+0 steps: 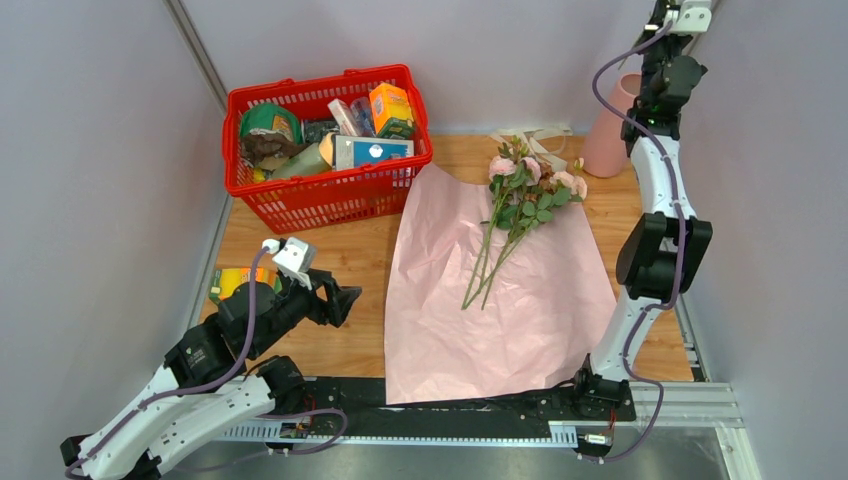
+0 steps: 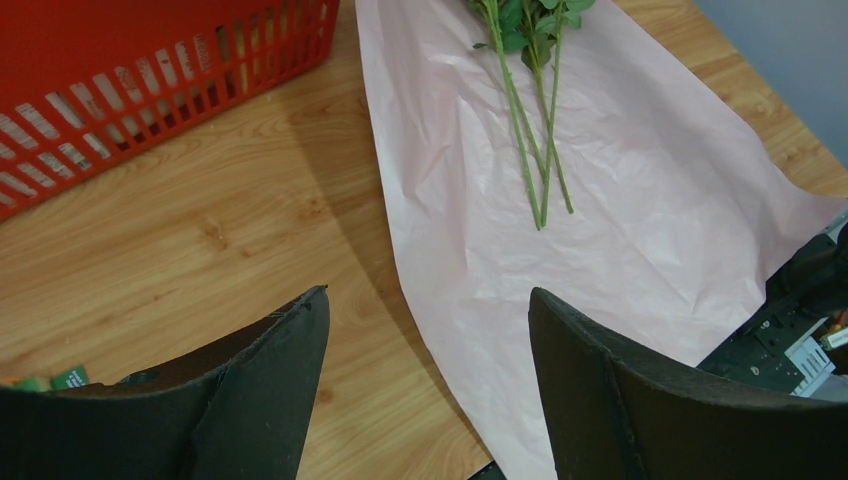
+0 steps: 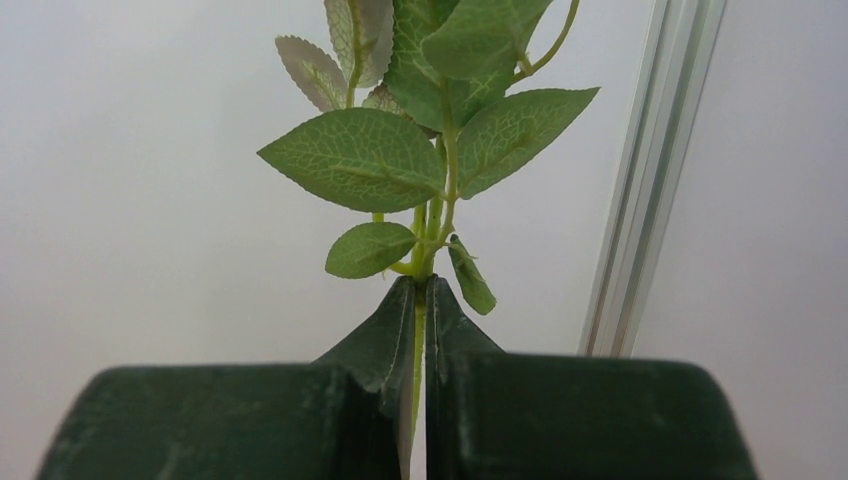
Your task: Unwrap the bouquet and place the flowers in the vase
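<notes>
Pinching flower stem (image 3: pixel 436 215), right fingers (image 3: pixel 375 352)

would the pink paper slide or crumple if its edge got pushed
Probably floppy: the pink paper is thin and creased, so a pushed edge would likely buckle. It looks light and may slide on the table, dragging the flowers.

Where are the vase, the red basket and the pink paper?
vase (image 1: pixel 606 140): top view, on its side wall.
basket (image 1: pixel 325 198): top view, on its front wall.
paper (image 1: pixel 500 330): top view, on a bare lower part.
</notes>
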Controlling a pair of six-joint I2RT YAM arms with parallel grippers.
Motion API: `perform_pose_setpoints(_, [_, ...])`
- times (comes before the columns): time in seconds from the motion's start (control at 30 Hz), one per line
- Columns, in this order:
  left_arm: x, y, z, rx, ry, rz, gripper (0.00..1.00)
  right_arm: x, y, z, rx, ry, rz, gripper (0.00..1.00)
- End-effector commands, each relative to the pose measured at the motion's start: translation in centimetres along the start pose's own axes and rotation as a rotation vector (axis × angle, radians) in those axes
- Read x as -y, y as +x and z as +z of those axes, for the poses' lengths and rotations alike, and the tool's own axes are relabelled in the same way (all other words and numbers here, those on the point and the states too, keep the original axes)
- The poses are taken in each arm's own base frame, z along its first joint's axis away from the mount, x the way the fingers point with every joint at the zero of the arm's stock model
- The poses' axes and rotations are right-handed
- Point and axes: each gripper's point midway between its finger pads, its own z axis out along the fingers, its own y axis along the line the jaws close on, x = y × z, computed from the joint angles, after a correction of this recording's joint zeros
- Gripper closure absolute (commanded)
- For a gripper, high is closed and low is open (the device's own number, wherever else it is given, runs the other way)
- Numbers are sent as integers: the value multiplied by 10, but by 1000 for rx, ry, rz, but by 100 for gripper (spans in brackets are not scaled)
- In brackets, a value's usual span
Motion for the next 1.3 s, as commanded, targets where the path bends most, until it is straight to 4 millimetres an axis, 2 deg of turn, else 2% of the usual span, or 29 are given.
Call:
perform_pose_setpoints(0.0, [2,-3,0,13,10,-8,19,13,-71,6,69,42,12,100])
perform_pose_setpoints(0.03, [2,-2,0,11,10,-6,19,23,-71,3,55,96,15,100])
perform_pose_setpoints(0.13, [1,-3,-1,15,4,-8,19,33,-63,-1,-4,147,26,100])
perform_pose_setpoints(0.37, [0,-4,-2,25,0,-12,19,38,-26,-8,-80,149,12,100])
perform_pose_setpoints(0.57, [-1,-3,-1,20,-7,-10,19,39,28,-14,-182,135,19,100])
perform_pose_setpoints(0.7, [-1,-5,-2,25,-5,-9,19,34,80,-31,-313,132,38,99])
perform_pose_setpoints(0.77, [-2,-5,-2,28,-9,-9,19,32,99,-40,-365,136,64,96])
perform_pose_setpoints(0.87, [-2,-5,-2,26,-8,-7,19,30,115,-51,-443,150,101,91])
perform_pose_setpoints(0.93, [-1,-5,-2,27,-5,-6,19,31,116,-56,-468,167,119,81])
perform_pose_setpoints(1.03, [-2,-5,-2,28,-9,-6,19,30,109,-64,-487,171,134,77])
perform_pose_setpoints(1.17, [0,-5,-2,25,1,0,19,28,80,-72,-477,174,178,61])
perform_pose_setpoints(1.27, [1,-5,-2,27,8,-2,19,25,52,-81,-481,170,218,59])
